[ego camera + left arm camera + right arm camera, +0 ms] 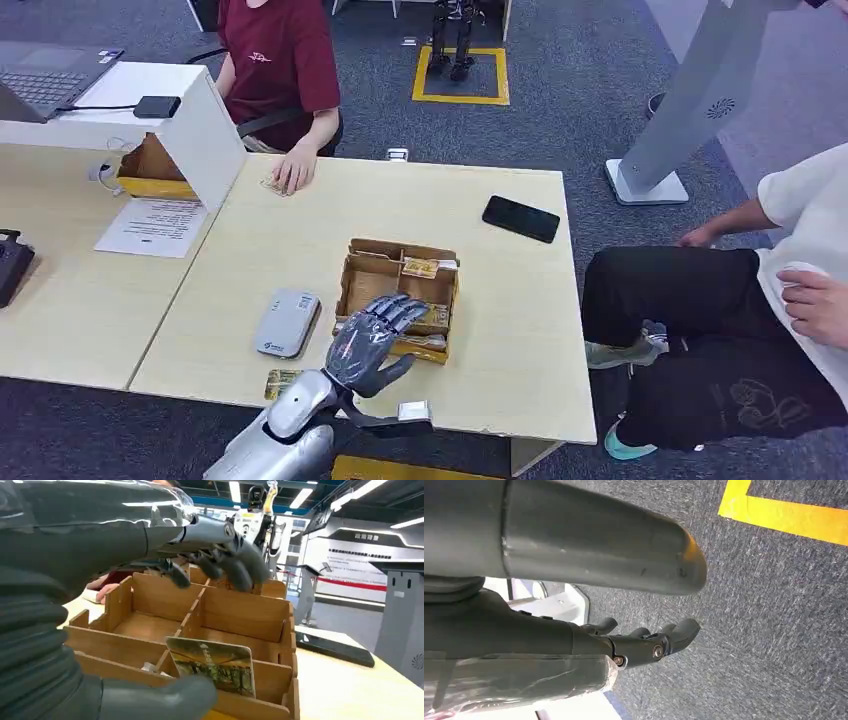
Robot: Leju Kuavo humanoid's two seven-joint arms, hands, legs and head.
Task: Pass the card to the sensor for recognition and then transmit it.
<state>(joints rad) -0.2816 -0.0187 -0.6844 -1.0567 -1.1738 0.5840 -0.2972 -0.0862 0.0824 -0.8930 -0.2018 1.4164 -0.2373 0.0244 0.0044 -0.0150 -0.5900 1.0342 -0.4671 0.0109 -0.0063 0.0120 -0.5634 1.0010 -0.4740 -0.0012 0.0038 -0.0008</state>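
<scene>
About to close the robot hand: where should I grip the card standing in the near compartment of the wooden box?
Pinch the card by its exposed upper edge, coming from above. It stands tilted against the wooden box wall, lower part sunk inside; the left robot hand hovers over it.

A black phone (pixel 520 218) lies flat at the upper right of the table (pixel 500 330). A laptop (pixel 45 78) occupies the upper left corner of the frame, with a printed sheet (pixel 152 227) below it. A yellow floor marking (pixel 460 76) appears at top centre. A person in a red shirt (pixel 278 55) sits behind the table.
</scene>
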